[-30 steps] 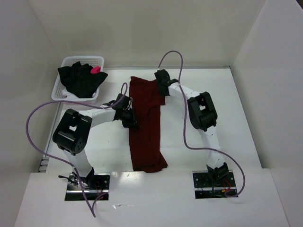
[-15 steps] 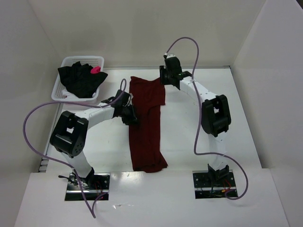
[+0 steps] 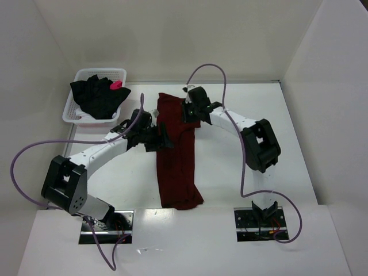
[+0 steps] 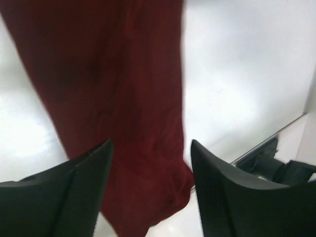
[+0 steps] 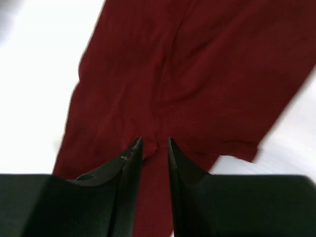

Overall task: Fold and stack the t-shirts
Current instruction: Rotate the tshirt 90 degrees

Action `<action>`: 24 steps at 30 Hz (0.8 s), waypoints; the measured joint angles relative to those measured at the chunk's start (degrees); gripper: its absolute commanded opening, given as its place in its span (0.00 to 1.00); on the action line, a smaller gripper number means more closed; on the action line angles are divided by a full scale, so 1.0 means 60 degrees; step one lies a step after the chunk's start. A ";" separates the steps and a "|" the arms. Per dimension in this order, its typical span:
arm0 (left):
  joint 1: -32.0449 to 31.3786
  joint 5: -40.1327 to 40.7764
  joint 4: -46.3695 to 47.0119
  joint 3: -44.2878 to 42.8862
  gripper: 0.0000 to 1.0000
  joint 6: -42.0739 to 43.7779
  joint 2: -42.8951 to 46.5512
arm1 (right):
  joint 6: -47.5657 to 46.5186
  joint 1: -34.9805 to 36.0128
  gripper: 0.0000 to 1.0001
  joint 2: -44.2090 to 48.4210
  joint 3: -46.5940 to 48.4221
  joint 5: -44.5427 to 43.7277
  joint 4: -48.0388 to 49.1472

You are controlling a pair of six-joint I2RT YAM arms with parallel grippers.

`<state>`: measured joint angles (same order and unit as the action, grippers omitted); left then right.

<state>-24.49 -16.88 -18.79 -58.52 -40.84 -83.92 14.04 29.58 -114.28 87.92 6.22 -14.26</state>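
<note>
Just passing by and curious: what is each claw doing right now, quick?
Left gripper: open, hovering over the maroon t-shirt, holding nothing.
Right gripper: nearly closed, hovering over the maroon t-shirt, holding nothing.

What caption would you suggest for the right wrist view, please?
Right gripper, its narrow finger gap framing a crease in the maroon t-shirt on the white table.

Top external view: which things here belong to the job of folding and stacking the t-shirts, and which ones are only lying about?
Belong to the job:
- large dark red cloth t-shirt, lying stretched out in the middle
- black cloth t-shirt with a small pink mark, bunched up at the far left

Only lying about:
- white plastic mesh basket, holding the black shirt
- thin purple cables of the arms
</note>
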 measured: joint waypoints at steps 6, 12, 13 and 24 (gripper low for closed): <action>-0.0488 -0.0029 -0.0098 0.1293 0.38 -0.0229 -0.0142 | 0.0004 0.0295 0.28 -0.1020 0.0117 -0.0069 -0.0164; -0.0849 -0.0069 0.0025 0.1450 0.10 -0.0317 -0.0678 | 0.0007 0.0270 0.25 -0.1840 0.0867 -0.0237 -0.0361; -0.0852 -0.0069 0.0051 0.1450 0.10 -0.0306 -0.0805 | 0.0007 0.0266 0.25 -0.1967 0.1027 -0.0251 -0.0368; -0.0827 -0.0423 -0.0342 0.0488 0.09 -0.0175 -0.2845 | 0.0036 0.0200 0.22 -0.3672 0.3610 -0.0940 -0.1191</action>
<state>-29.45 -19.42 -20.84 -55.59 -41.89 -100.99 14.26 30.79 -136.31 109.58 0.58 -21.41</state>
